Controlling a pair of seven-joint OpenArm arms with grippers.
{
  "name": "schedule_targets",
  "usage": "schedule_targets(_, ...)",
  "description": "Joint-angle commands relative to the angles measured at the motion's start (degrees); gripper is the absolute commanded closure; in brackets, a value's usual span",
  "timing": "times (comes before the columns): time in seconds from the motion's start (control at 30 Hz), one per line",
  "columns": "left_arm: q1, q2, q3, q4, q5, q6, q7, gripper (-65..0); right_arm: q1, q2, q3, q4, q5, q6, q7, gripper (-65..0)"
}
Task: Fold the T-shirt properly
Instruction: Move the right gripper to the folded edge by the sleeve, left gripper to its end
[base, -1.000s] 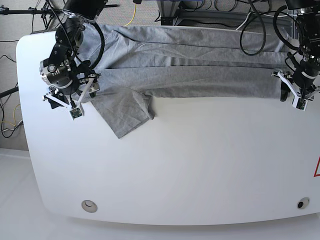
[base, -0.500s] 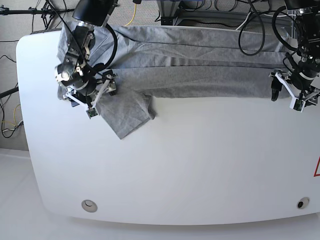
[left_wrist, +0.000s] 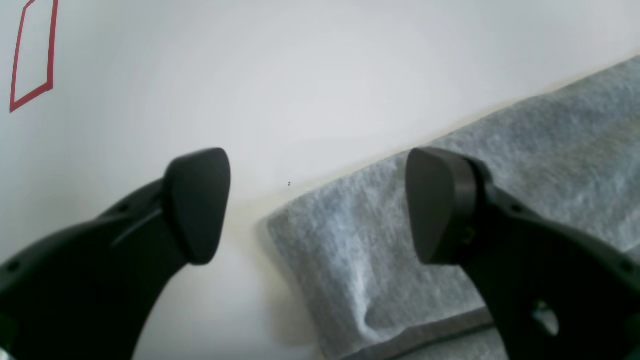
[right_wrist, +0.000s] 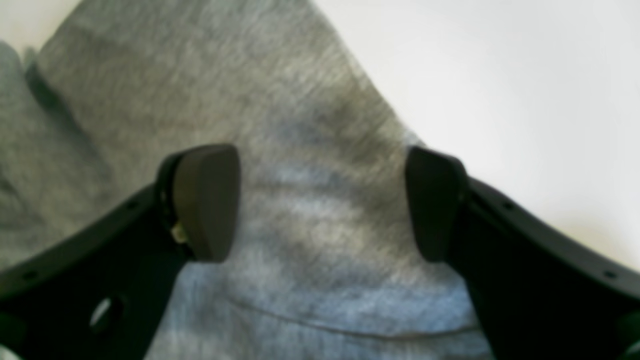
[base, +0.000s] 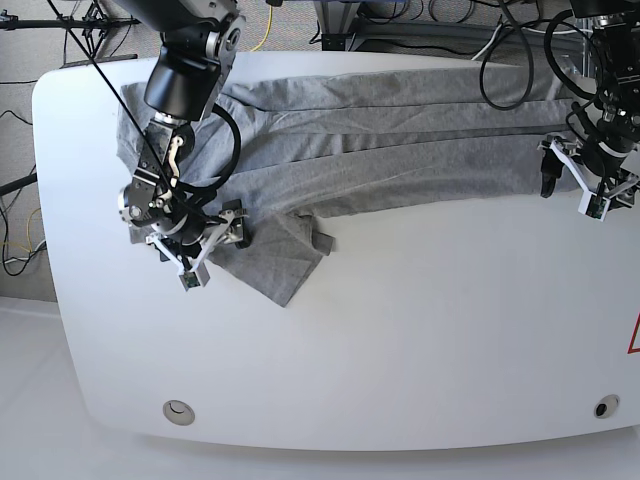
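Grey fabric fills most of the space between the jaws of the right gripper (right_wrist: 322, 202), which stand wide apart and hold nothing; the T-shirt (base: 400, 140) lies stretched in a long band across the far side of the table (base: 400, 350), and its sleeve (base: 275, 262) juts out toward the near side, just beside this gripper in the base view; the right wrist view is blurred, so whether the pads touch the cloth cannot be told. The left gripper (left_wrist: 320, 205) is likewise spread wide and empty; a corner of the hem (left_wrist: 300, 235) sits between its jaws, nearer the left-hand finger, with bare table under the left-hand finger (left_wrist: 200, 205) and a red outline (left_wrist: 32, 55) well beyond it. The step in hand looks like folding the loose sleeve in over the body; to do it well, the right gripper should probably settle so that one jaw slides under the sleeve's free edge and the other lands on top, catching only that single layer; pinching the body cloth beneath would drag the whole band askew. The left gripper would likely serve best by pinning or lightly holding the hem corner between its jaws, keeping the band taut and straight; a slack hem risks wrinkles along the fold.
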Motion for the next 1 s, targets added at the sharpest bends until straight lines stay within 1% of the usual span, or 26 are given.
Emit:
schedule_targets(0.0,-0.40,-1.16,-0.61,0.72,-0.58,0.22,-0.91,-50.8,0.99,0.36,0.00,-2.06,0.67,0.12,-0.33,-49.2)
schedule_targets(0.03,-0.35,-1.17,-0.62,0.69,-0.67,0.22,-0.93,-50.4,1.26,0.41,0.00,-2.74,0.91,0.12,-0.27,-49.0)
schedule_targets(0.17,0.32,-0.94,-0.19,-0.69,-0.88,0.37,-1.49,-42.0,0.70,0.46,-0.05,-3.58,1.21,0.12,-2.37,-38.7)
schedule_targets(0.3,0.72,-0.52,0.08,-1.57,-1.46,0.65,-1.71,-30.2,-0.39,0.29,-0.28,-2.79,1.79,0.12,-3.97,-24.6)
schedule_targets(0.37,0.86,-0.21,0.17,-1.77,-1.53,0.82,-1.85,-25.7,-0.82,0.10,-0.35,-2.35,2.09,0.12,-4.52,-17.7)
schedule_targets(0.43,0.98,0.26,0.33,-1.83,-1.48,0.95,-2.04,-21.7,-1.41,-0.15,-0.39,-1.61,2.30,0.12,-4.83,-12.6)
schedule_targets(0.5,0.76,1.06,0.91,-2.15,-0.61,0.94,-3.13,-14.6,-1.80,-0.46,-0.55,-1.16,1.78,0.12,-5.66,-6.7)
schedule_targets(0.63,0.66,2.06,1.16,-2.25,-0.54,1.02,-3.33,-9.9,-2.76,-0.74,-0.67,1.21,1.93,0.12,-6.10,-4.7)
schedule_targets(0.7,0.47,2.33,1.27,-2.20,-0.51,0.97,-3.44,-8.9,-3.05,-0.78,-0.71,2.51,1.86,0.12,-6.40,-4.5)
schedule_targets(0.77,0.46,2.53,1.42,-2.26,-0.36,1.12,-3.45,-9.0,-3.20,-0.84,-0.66,3.82,1.80,0.12,-6.81,-4.4)
schedule_targets(0.83,0.52,2.29,1.00,-2.13,-0.07,0.94,-3.43,-8.9,-3.75,-1.31,-0.99,5.64,1.28,0.12,-8.81,-4.8)
schedule_targets(0.97,0.52,2.19,1.01,-1.65,0.00,0.93,-3.42,-12.2,-3.75,-1.44,-1.04,6.97,0.15,0.12,-8.65,-5.3)
